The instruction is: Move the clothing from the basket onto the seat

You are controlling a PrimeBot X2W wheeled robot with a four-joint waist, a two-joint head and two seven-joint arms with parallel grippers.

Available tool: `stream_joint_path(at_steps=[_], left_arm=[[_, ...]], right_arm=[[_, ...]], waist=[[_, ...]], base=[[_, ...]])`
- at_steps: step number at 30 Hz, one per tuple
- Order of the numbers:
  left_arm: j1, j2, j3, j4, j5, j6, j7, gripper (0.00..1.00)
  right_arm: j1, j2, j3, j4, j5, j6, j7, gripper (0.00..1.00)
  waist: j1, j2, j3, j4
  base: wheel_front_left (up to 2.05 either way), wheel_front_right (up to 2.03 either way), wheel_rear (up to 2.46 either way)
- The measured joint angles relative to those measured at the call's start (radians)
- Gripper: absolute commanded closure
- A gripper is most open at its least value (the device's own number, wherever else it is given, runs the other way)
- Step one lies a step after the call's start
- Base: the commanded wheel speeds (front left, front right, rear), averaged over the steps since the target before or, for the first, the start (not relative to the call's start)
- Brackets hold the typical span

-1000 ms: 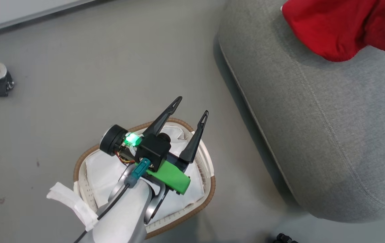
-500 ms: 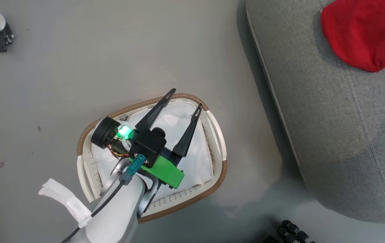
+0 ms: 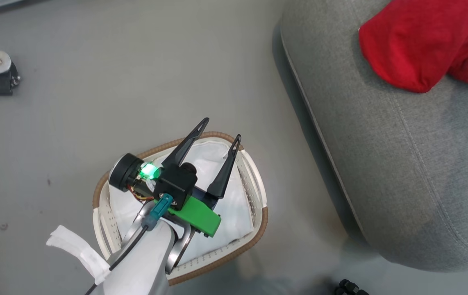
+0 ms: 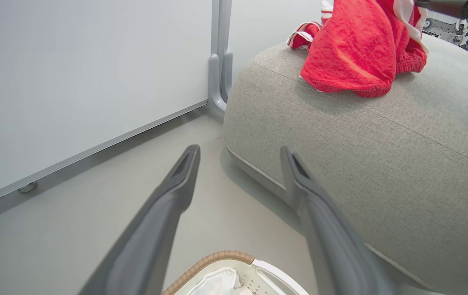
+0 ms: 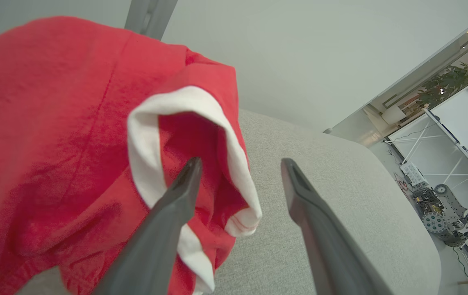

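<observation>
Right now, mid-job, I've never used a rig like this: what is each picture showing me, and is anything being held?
This is a wheeled robot with two arms, each ending in two long dark fingers. The head view looks down from the robot's head: the left arm's fingers hang open and empty over the basket. The part of its inside that shows is white liner; the arm hides the rest. The left wrist view looks along those fingers toward the grey seat. The right wrist view looks along the right arm's fingers, spread open at the red clothing, which lies on the seat. Nothing is clamped between them, so nothing is held.
</observation>
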Motion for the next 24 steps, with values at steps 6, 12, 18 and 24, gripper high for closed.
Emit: stream_joint_path(at_steps=[6, 12, 18, 24], left_arm=[[0.040, -0.014, 0.030, -0.007, -0.030, 0.007, 0.000, 0.00], [0.083, -0.028, 0.077, -0.011, -0.060, 0.010, 0.000, 0.00], [0.138, -0.041, 0.147, -0.034, -0.105, 0.018, 0.000, 0.00], [0.206, -0.047, 0.240, -0.061, -0.109, 0.044, 0.000, 0.00]], right_arm=[[0.085, 0.021, 0.025, -0.057, 0.032, 0.000, 0.000, 0.00], [0.109, 0.038, 0.070, -0.109, 0.058, 0.000, 0.000, 0.00], [0.127, 0.069, 0.128, -0.151, 0.089, 0.000, 0.000, 0.00], [0.187, 0.160, 0.115, -0.228, 0.149, 0.000, 0.000, 0.00]], waist=[[-0.0001, 0.0000, -0.069, -0.007], [-0.0001, 0.0000, -0.153, -0.003], [-0.0001, 0.0000, -0.241, 0.018], [-0.0001, 0.0000, -0.325, 0.058]], base=[[0.00, 0.00, 0.00], [0.00, 0.00, 0.00], [0.00, 0.00, 0.00], [0.00, 0.00, 0.00]])
